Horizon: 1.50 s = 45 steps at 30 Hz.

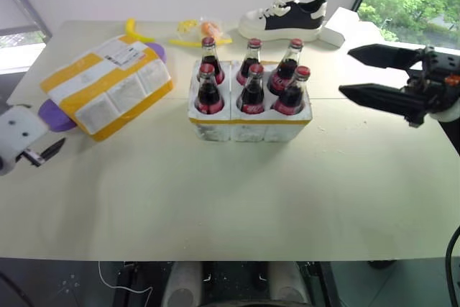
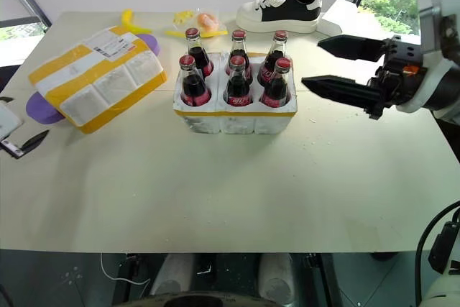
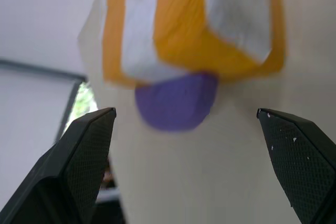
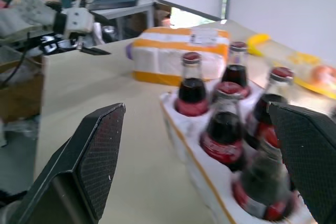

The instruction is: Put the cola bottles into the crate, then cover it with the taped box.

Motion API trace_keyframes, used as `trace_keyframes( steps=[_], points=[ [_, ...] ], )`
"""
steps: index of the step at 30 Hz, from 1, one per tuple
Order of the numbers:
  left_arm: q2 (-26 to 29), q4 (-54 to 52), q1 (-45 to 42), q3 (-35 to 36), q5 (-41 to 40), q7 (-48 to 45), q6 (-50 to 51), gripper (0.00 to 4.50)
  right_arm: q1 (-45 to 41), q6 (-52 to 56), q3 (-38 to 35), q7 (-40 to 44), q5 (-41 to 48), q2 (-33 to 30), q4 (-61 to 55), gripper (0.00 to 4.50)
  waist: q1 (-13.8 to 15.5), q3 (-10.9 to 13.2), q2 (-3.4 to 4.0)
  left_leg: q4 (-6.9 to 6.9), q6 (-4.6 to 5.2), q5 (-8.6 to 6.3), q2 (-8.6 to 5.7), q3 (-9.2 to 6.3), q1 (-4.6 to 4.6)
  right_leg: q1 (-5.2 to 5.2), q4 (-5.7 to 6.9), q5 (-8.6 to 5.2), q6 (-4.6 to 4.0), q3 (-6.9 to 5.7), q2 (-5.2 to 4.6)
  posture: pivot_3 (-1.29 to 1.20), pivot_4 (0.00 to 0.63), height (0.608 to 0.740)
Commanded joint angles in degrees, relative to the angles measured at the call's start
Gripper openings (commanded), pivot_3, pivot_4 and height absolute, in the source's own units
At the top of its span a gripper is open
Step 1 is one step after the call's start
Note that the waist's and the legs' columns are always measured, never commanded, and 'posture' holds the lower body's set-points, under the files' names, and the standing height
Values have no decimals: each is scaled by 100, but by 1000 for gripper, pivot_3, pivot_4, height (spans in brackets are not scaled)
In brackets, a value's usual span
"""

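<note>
Fingers of both grippers gape empty: left gripper near the taped box at far left, right gripper beside the full crate. Next I square up on the box's long sides.

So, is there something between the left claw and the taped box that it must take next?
Nothing that it must take next. The left claw, open, is at the table's left edge, and only bare table and a purple thing lie between it and the taped box. The purple thing sticks out from under the box's near corner.
</note>
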Motion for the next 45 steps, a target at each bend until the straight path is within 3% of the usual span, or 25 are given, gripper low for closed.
trace_keyframes(
  steps=[1,7,14,35,39,43,45],
  points=[
    [169,529,-102,-253,715,719,-578,4500,87,-95,14,95,237,-27,-318,4427,26,-2,-3,-1,0,0,-1,0,-1,-2,0,0,0,0,-1,0,150,740],
    [-24,1918,-1480,-1538,1242,1536,-1130,4500,202,-90,-48,49,477,-97,-555,4427,126,-5,-8,-2,0,0,-3,3,-4,-6,3,3,-2,1,-4,0,150,740],
    [-274,3395,-2771,-2560,1566,2083,-1756,4500,403,-3,-317,-239,801,-208,-741,4427,88,-9,-18,-3,1,3,-4,15,-3,0,8,3,-1,2,1,0,150,740],
    [-550,5613,-4648,-3988,2281,3083,-2432,4500,962,-101,-699,-500,1139,-483,-969,4427,96,-19,-40,-2,3,4,-8,19,-1,3,9,4,1,5,4,0,150,740],
    [-569,5812,-4733,-4050,2218,3129,-2494,3282,1055,-159,-730,-437,1108,-545,-955,4500,92,-19,-41,-2,4,4,-8,20,-1,3,9,3,1,5,5,0,150,740],
    [-571,5885,-4783,-4057,2194,3157,-2513,1081,1098,-203,-764,-368,1078,-615,-925,4500,109,-20,-43,-1,4,4,-5,18,0,3,9,3,1,5,3,0,150,740],
    [-570,5926,-4830,-4059,2187,3192,-2500,483,1087,-219,-766,-359,1083,-646,-900,4500,103,-21,-43,0,4,3,-6,16,2,8,10,3,1,5,0,0,150,740]
  ],
)
